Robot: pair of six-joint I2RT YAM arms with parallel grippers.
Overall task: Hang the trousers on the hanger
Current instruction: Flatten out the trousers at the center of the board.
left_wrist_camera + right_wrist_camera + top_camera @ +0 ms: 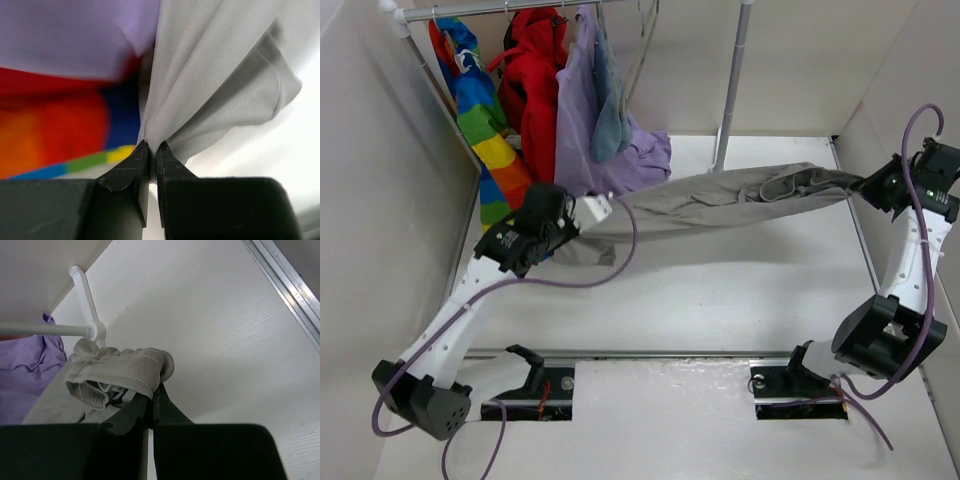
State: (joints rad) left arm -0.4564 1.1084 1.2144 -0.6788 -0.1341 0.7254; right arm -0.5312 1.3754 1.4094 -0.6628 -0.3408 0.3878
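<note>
From above, the trousers (720, 200) stretch over the table (720, 300) between my left gripper (578, 224) and right gripper (865, 186). At my left wrist, the jaws are clamped on a fold, probably the leg end. At my right wrist, they pinch the gathered waist.

Over far half of table (720, 310), left to right: trousers (720, 200), strung between both arms. At left end: left gripper (582, 214), clamped on bunched leg fabric. At right end, near right wall: right gripper (868, 186), pinching the waist. Behind trousers' middle: upright pole (731, 90). Along back-left, overhead: clothes rail (520, 11). On rail, left to right: leftmost garment (485, 120), hooded coat (535, 90), long garment (580, 110) with small garment (611, 115) in front, then hanger (642, 55). Long garment's hem on table, just behind left gripper.
</note>
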